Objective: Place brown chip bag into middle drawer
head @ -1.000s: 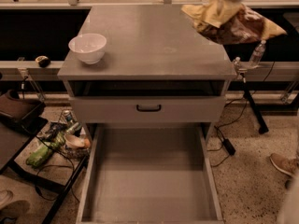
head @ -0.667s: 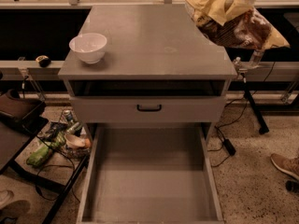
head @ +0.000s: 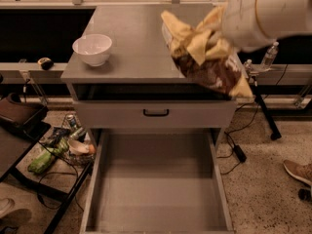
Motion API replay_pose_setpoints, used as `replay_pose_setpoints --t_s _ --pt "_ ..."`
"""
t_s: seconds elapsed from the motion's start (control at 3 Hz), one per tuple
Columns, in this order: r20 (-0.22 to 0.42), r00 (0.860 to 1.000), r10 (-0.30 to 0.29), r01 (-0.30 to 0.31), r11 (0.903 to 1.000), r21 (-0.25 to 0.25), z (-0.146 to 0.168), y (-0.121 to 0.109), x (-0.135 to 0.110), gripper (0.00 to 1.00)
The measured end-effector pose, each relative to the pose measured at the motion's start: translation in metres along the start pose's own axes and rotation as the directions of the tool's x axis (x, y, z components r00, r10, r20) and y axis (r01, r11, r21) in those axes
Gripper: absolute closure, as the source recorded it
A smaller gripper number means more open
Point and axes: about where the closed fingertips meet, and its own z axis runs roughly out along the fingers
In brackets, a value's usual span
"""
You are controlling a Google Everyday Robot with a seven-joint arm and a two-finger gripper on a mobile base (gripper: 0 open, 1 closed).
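The brown chip bag (head: 209,65), crumpled with a dark brown middle and pale yellow ends, hangs in the air over the front right part of the cabinet top (head: 136,43). My gripper (head: 217,35) comes in from the upper right on a white arm and is shut on the bag's upper end; its fingers are mostly hidden by the foil. The middle drawer (head: 156,189) stands pulled out below, wide and grey with a bare floor. The bag is above and behind the drawer's right side.
A white bowl (head: 92,49) sits on the cabinet top at the left. A closed drawer front with a black handle (head: 156,113) is above the open drawer. Clutter and cables (head: 53,150) lie on the floor at left. A water bottle (head: 268,57) and a shoe (head: 297,172) are at right.
The arm and the chip bag have moved left and forward, from beyond the cabinet's right rear corner to over its front right edge.
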Motion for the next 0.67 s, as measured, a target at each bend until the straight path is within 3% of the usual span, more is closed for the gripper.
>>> replay_pose_setpoints --t_s 0.33,0.67 --pt "0.032 0.986 0.162 -0.160 0.9855 -0.057 0.026 0.085 0.042 1.00" --pt "0.016 0.942 0.335 -0.323 0.9210 -0.217 0.066 0.226 0.089 1.00"
